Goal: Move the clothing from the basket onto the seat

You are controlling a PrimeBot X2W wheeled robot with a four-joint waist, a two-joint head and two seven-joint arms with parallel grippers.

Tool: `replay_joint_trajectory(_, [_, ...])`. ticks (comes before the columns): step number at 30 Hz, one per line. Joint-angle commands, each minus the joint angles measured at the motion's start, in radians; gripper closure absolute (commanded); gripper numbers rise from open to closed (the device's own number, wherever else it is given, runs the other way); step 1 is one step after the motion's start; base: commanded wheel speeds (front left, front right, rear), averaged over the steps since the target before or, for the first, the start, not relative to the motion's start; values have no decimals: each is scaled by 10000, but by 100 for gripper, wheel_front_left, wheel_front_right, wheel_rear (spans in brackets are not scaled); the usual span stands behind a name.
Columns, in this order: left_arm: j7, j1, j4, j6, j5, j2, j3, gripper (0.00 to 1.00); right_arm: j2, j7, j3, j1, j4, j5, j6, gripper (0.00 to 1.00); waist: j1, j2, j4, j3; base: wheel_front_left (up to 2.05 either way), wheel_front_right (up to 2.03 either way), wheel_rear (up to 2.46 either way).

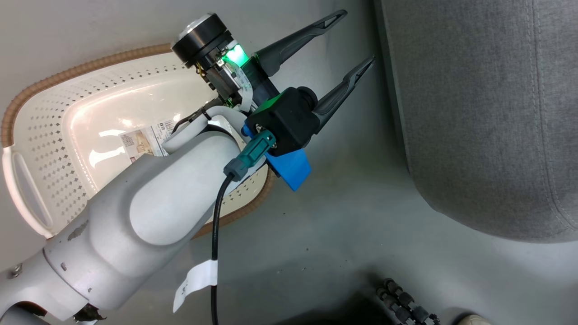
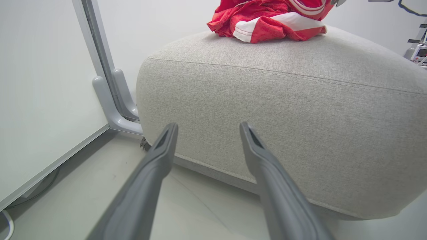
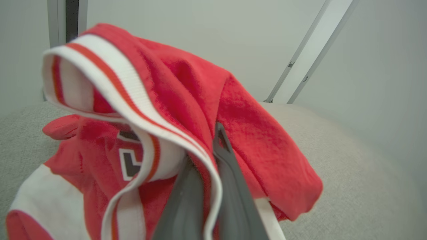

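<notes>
The left end effector (image 1: 354, 38) is spread wide with nothing in it. It hangs over the bare grey floor (image 1: 343, 216), between the brown rim of the basket (image 1: 90, 63) and the round edge of the seat (image 1: 474, 113). The right end effector (image 3: 217, 133) is clenched on a fold of the red clothing (image 3: 186, 80), which is bunched up on top of the seat.

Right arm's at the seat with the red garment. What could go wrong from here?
1. The right gripper is shut on the clothing above the seat, and striped trim drapes over its fingers; on release the fabric may snag and get pulled back off.
2. The left gripper hangs open over the floor between the basket and the seat; a swing could clip either.
</notes>
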Motion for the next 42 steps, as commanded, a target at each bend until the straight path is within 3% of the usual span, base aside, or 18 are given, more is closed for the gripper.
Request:
replay_joint_trajectory(1, [-70, -147, 27, 44, -23, -3, -12, 0, 16, -8, -16, 33, 24, -86, -2, 71, -1, 0, 63, 6, 0, 0, 0])
replay_joint_trajectory(2, [-94, -138, 52, 63, -36, -13, -16, 0, 17, -8, -42, 3, -66, -85, -2, 8, -1, 0, 95, -14, 0, 0, 0])
replay_joint_trajectory(3, [-130, -118, 84, 73, -55, -24, -11, 0, 41, -8, -41, 30, -149, -62, -1, 0, -1, 0, 120, -55, 0, 0, 0])
replay_joint_trajectory(10, [-487, 266, 463, 174, -212, -280, -26, 0, 12, -8, 458, 1251, -975, 45, -1, 0, -1, 0, 267, -971, 0, 0, 0])
replay_joint_trajectory(18, [-703, 1198, 894, 374, -656, -698, 384, 0, 527, -8, 1540, 3502, -2107, 108, -1, 0, -1, 0, 502, -2832, 0, 0, 0])
replay_joint_trajectory(29, [-706, 3261, 325, 690, -906, -912, 2570, 0, 1249, -7, 3370, 5143, -3703, 213, -1, 0, -1, 0, 1211, -5222, 0, 0, 0])
replay_joint_trajectory(42, [-707, 5559, 139, 614, -443, -920, 5390, 0, 1904, -7, 4762, 6256, -3998, 391, -1, 0, -1, 0, 2277, -6881, 0, 0, 0])
